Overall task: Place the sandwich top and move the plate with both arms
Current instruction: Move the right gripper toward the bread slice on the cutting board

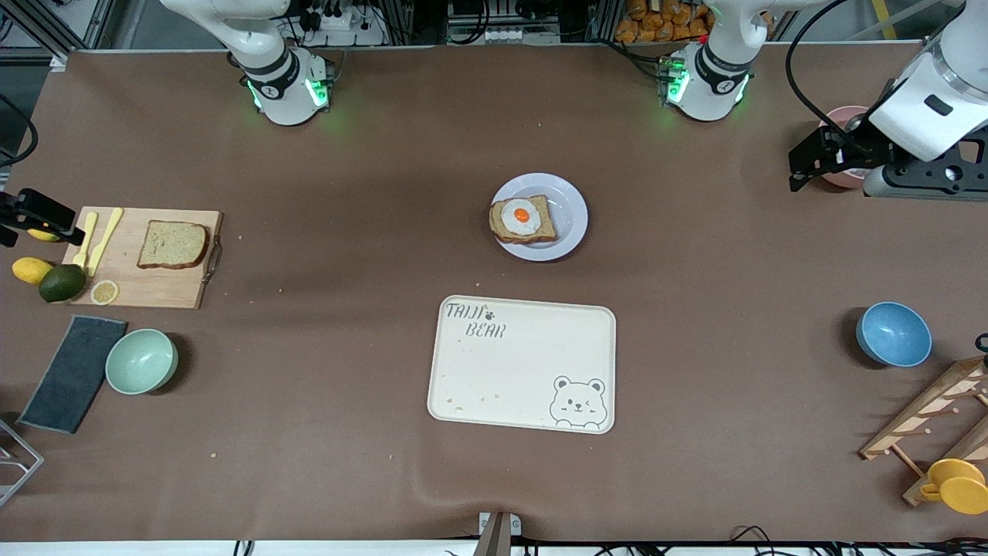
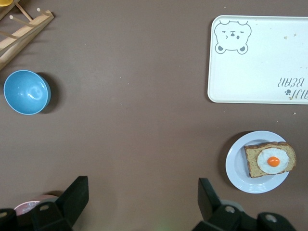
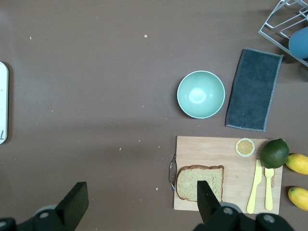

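The sandwich top (image 1: 174, 244), a plain brown bread slice, lies on a wooden cutting board (image 1: 147, 289) at the right arm's end of the table, beside a yellow knife (image 1: 105, 239) and fork (image 1: 86, 239). The plate (image 1: 567, 212) stands in the middle of the table and carries a bread slice with a fried egg (image 1: 522, 218). The cream bear tray (image 1: 522, 363) lies nearer to the front camera than the plate.

The left gripper (image 2: 143, 198) hangs over the bare table near a pink cup (image 1: 840, 179), its fingers spread wide and holding nothing. The right gripper (image 3: 143, 199) hangs over the edge of the cutting board, also wide and empty. A green bowl (image 1: 141, 361) and a blue bowl (image 1: 893, 333) stand at the two ends of the table.
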{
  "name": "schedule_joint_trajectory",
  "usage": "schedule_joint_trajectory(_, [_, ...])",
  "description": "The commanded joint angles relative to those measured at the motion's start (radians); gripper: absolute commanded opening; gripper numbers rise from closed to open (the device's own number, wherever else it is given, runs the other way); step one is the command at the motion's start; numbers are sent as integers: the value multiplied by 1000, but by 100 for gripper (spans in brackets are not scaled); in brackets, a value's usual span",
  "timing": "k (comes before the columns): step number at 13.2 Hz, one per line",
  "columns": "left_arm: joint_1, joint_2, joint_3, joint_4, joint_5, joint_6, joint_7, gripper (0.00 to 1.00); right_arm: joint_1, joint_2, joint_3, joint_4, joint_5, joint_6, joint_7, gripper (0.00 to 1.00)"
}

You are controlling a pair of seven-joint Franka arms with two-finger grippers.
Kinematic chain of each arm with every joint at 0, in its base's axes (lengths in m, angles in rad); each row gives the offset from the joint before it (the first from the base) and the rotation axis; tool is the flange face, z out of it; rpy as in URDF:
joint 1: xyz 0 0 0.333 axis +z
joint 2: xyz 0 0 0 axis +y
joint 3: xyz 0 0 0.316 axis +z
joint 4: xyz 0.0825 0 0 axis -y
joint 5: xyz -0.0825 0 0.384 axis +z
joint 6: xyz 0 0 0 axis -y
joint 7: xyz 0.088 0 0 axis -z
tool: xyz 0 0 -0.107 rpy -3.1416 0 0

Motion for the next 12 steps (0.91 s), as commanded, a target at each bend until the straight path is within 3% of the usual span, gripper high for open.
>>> schedule_joint_trajectory(1, [1,4,-3,2,-15,3,-23,100,-19,7,9,5,14,-13,6,100])
schedule_joint_trajectory(7, [7,2,-3,-4,-32,-4,-21,100,6,92,15,5,-3,-79,2,100])
schedule_joint_trajectory(12, [7,7,-3,-5,-32,-2,-21,100,-57,156,11,-23,2,-79,-47,100])
